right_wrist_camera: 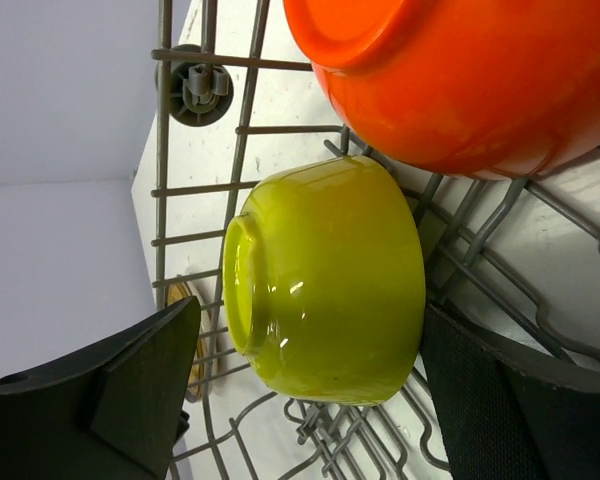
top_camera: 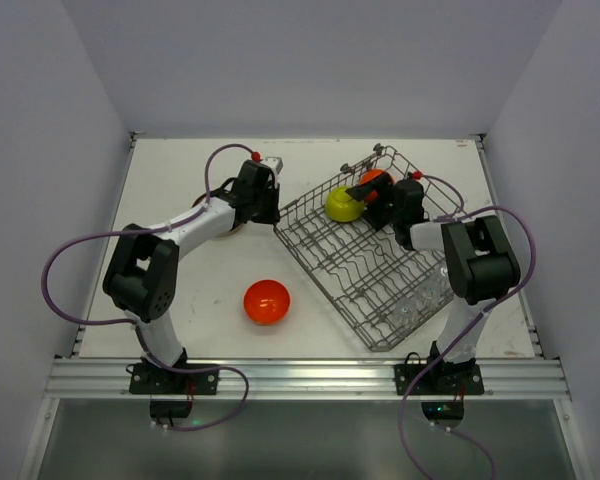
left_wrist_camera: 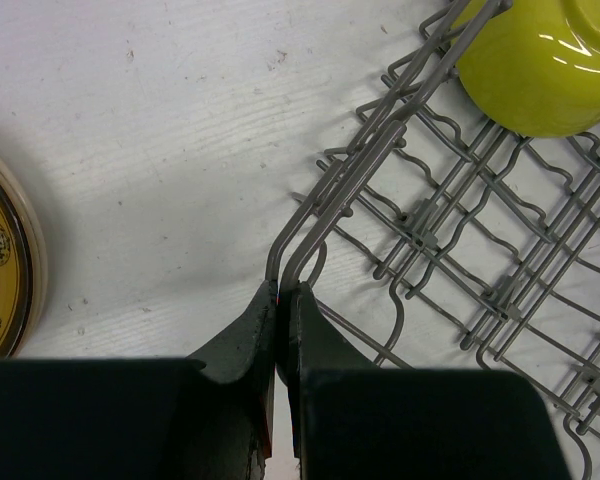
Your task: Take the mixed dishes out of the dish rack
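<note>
The grey wire dish rack [top_camera: 365, 265] lies askew on the right half of the table. My left gripper [top_camera: 271, 216] is shut on its near left corner wire [left_wrist_camera: 280, 262], fingertips pinched together [left_wrist_camera: 282, 292]. A yellow-green bowl [top_camera: 343, 205] rests on its side in the rack's far end, with an orange bowl [top_camera: 373, 180] right behind it. My right gripper [right_wrist_camera: 315, 320] is open and straddles the yellow-green bowl [right_wrist_camera: 325, 280]; a gap shows at the left finger [right_wrist_camera: 130, 390]. Clear glasses [top_camera: 420, 295] sit in the rack's near end. Another orange bowl [top_camera: 267, 301] stands on the table.
A yellow patterned plate [left_wrist_camera: 0, 270] lies on the table left of the rack's corner, mostly under my left arm in the top view. White walls enclose the table on three sides. The rack's upright tines [left_wrist_camera: 450, 250] run between the two grippers.
</note>
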You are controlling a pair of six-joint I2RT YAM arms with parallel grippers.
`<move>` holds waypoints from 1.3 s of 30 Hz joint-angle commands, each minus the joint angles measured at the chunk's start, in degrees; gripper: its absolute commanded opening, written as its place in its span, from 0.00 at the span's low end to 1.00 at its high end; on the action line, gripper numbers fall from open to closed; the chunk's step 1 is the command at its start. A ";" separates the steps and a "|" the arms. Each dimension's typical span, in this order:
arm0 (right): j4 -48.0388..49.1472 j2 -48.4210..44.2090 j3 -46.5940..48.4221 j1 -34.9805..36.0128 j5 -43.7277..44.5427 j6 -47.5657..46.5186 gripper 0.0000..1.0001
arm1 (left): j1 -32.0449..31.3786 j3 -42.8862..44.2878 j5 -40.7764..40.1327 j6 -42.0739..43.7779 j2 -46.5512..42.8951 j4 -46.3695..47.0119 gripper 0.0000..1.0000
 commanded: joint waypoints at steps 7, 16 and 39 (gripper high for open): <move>6.88 0.56 0.46 0.07 -3.68 0.37 0.79 | -0.82 -1.17 3.61 -0.81 0.55 0.36 0.00; 9.25 1.26 -0.33 0.33 -4.03 1.17 0.64 | -0.82 -1.08 3.87 -0.72 0.82 0.36 0.00; 15.76 0.12 -3.94 2.09 -8.25 5.30 0.43 | -0.82 -1.26 3.87 -0.72 0.73 0.27 0.00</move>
